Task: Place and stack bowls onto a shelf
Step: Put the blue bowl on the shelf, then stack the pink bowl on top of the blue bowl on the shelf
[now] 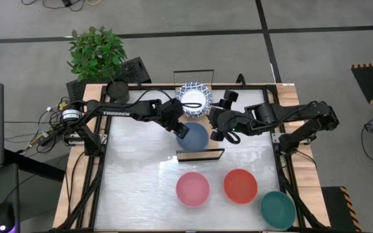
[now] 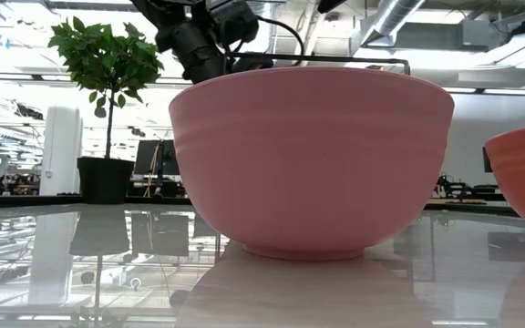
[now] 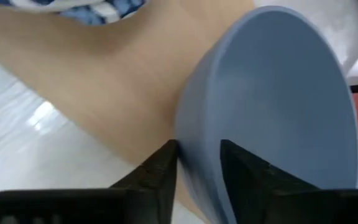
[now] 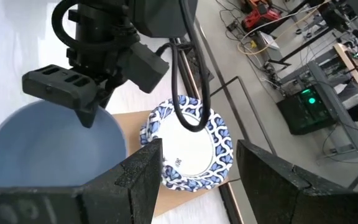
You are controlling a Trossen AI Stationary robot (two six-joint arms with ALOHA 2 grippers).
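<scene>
The light-wood shelf [image 1: 207,123] runs from far to near across the table's middle, with black wire frames at its ends. A stack of white bowls with blue patterned rims [image 1: 194,98] sits on its far end, also in the right wrist view [image 4: 188,149]. The slate-blue bowl [image 1: 194,137] is tilted over the shelf's near half, and my left gripper [image 1: 182,129] is opening around its rim. My right gripper [image 1: 223,132] hangs open and empty just right of the shelf, beside both bowls [image 4: 197,168]. My left gripper [image 3: 197,165] is letting go of the slate-blue bowl's rim [image 3: 199,152] on the bowl's left side. One finger [image 3: 238,168] is inside the bowl and one [image 3: 163,168] outside. The fingers slant down from the table's left. The bowl is tilted over the board; whether its base touches, I cannot tell.
The pink bowl [image 1: 192,188], the red bowl [image 1: 240,186] and the dark green bowl [image 1: 278,208] stand on the table's near half. The pink bowl [image 2: 313,164] fills the low view. A potted plant [image 1: 96,52] stands beyond the far left corner. Wooden rails [image 1: 83,162] line the table's sides.
</scene>
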